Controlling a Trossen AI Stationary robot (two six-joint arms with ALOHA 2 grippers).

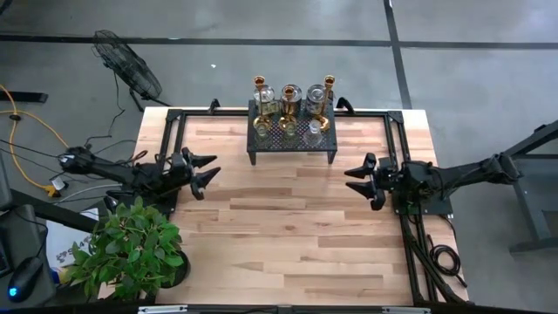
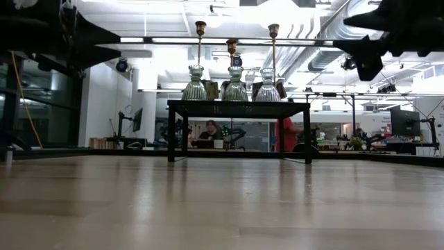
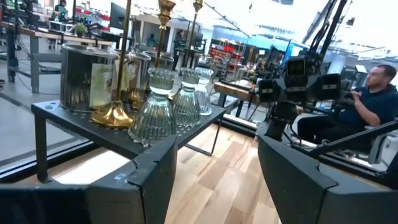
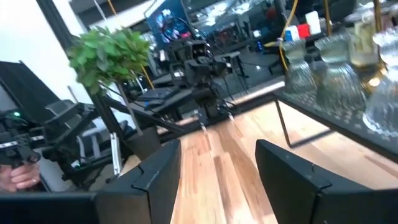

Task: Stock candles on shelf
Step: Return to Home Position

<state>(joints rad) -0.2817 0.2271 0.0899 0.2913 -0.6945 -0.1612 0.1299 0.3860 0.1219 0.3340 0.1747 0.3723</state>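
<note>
The black mesh shelf [image 1: 293, 133] stands on its thin legs at the table's far middle. On its top stand brass candlesticks [image 1: 261, 108], ribbed clear glass holders [image 3: 155, 112] and grey jar candles [image 3: 89, 76]. The shelf also shows in the low view [image 2: 238, 105]. My left gripper [image 1: 207, 169] is open and empty at the table's left, above the wood, pointing right. My right gripper [image 1: 357, 182] is open and empty at the table's right, pointing left.
A green potted plant [image 1: 131, 246] stands at the table's near left corner. Black frame rails [image 1: 405, 157] run along the table's edges. Bare wood [image 1: 288, 227] lies between the grippers and toward the near edge. A person sits beyond the table [image 3: 373, 99].
</note>
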